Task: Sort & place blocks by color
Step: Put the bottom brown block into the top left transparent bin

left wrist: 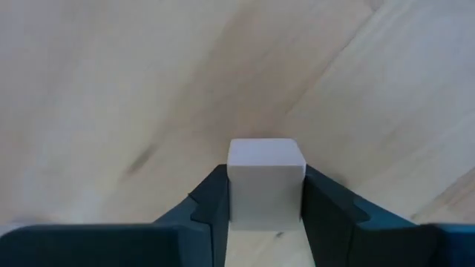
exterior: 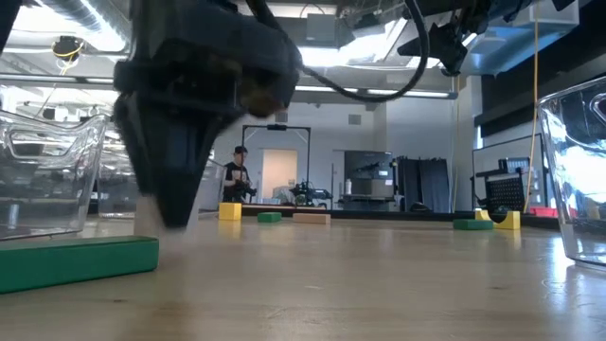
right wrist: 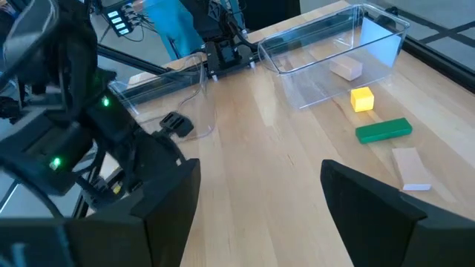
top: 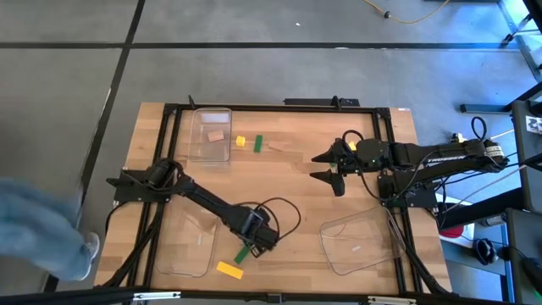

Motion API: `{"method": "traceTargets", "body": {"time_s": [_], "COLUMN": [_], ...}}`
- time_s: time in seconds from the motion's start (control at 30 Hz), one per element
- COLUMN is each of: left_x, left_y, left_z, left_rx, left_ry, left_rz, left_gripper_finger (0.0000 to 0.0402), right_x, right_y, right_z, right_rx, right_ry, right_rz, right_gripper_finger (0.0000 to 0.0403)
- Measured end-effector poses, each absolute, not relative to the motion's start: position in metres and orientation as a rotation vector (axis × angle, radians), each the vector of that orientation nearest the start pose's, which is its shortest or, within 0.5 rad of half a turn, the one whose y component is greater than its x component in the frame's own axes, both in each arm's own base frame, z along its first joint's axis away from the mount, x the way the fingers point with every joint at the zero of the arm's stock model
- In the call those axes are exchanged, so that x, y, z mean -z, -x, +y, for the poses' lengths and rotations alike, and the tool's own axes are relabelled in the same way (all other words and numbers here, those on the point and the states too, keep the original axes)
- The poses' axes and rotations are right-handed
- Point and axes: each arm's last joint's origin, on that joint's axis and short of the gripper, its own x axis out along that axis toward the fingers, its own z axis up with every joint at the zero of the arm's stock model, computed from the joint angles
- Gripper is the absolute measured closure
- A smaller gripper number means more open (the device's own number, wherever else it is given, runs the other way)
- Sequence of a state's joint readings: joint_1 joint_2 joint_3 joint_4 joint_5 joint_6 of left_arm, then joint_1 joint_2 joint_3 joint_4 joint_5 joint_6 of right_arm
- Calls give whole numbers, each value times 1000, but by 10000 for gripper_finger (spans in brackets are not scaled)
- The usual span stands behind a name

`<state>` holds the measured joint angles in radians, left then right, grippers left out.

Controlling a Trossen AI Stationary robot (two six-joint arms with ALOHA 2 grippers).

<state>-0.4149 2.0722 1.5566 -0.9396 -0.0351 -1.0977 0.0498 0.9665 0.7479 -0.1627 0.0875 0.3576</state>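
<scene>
My left gripper (top: 260,236) hangs low over the table's near middle, shut on a pale tan block (left wrist: 266,174). In the low view it is the big dark shape (exterior: 178,204). A green block (top: 243,252) and a yellow block (top: 229,269) lie flat beside it, toward the near edge. Farther off, a yellow block (top: 240,141), a green block (top: 258,142) and a tan block (top: 278,148) lie on the table. Another tan block (top: 216,134) lies inside the far clear tray (top: 196,146). My right gripper (top: 329,166) hovers open over the table's right middle, touching nothing. My left gripper pinches the tan block by its two opposite side faces (left wrist: 237,200), one finger on each. The fingers (left wrist: 326,211) come from above, pointing down at the table. The block's square end (left wrist: 266,156) sticks out past the fingertips. Whether it touches the wood, I cannot tell.
Two more clear trays stand near the front edge, one at the left (top: 182,244) and one at the right (top: 360,246). A black cable (top: 284,212) loops beside the left gripper. Bare wood lies between the two arms. A person (exterior: 237,175) stands far off in the room.
</scene>
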Motion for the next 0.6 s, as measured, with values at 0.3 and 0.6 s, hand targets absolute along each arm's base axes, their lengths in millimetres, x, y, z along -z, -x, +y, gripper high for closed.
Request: {"method": "traceTargets", "body": {"time_s": [0.3,0.6], "left_x": [-277,-358], "left_y": [-344,-291], "left_z": [-97,-17], "left_rx": [-383,-402], "left_ry": [291,153], "left_rz": [1130,696], "left_gripper_finger": [282,282], "right_x": [-290,-290], "right_y": [-212,-212], "right_z": [8,8], "right_rx": [105,108], "right_ry": [-330,-354], "right_rz": [369,366], "right_gripper_finger": [122,122]}}
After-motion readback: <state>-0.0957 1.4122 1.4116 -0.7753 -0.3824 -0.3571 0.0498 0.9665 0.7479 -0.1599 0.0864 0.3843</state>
